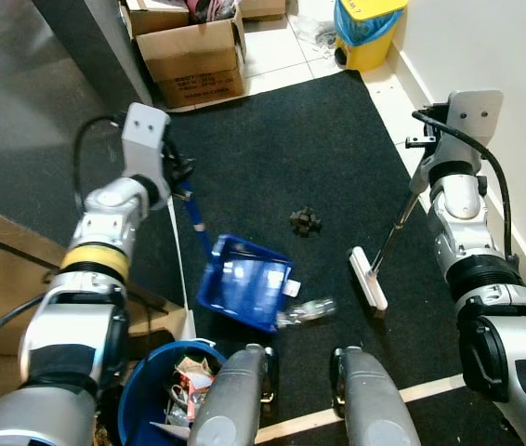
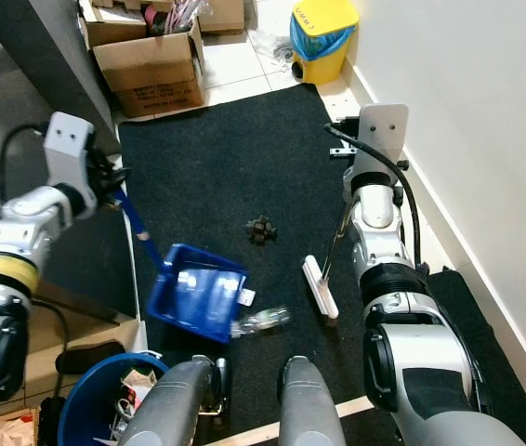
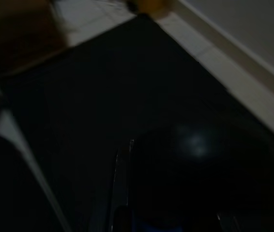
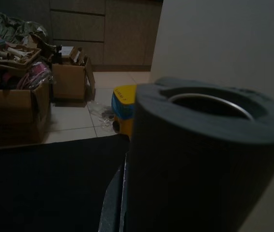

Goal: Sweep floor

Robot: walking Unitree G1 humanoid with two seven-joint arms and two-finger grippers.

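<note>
Left eye view gives me the black mat spread under the robot, with a small dark clump of debris lying on it roughly midway between my two arms. My left gripper sits at the top of the blue dustpan's handle, fingers closed around it as far as I can judge, and the blue dustpan hangs tilted just ahead of the robot's knees. A small clear plastic bottle is at the pan's lower edge, touching it or just off it, I cannot tell which. Below the pan, by my left leg, stands a blue bin with scraps of litter inside.

My right gripper holds the upper end of the broom's thin metal shaft, fingers wrapped on it, though I cannot make out the grip closely. The shaft slants down to the white broom head, which rests on the mat, apart from the debris and to its right. In the right wrist view a thick grey foam handle end is right in front of the lens.

Beyond the mat I see a cardboard box on the tiles and a yellow bin near the white wall. Left wrist view is too dark to read
</note>
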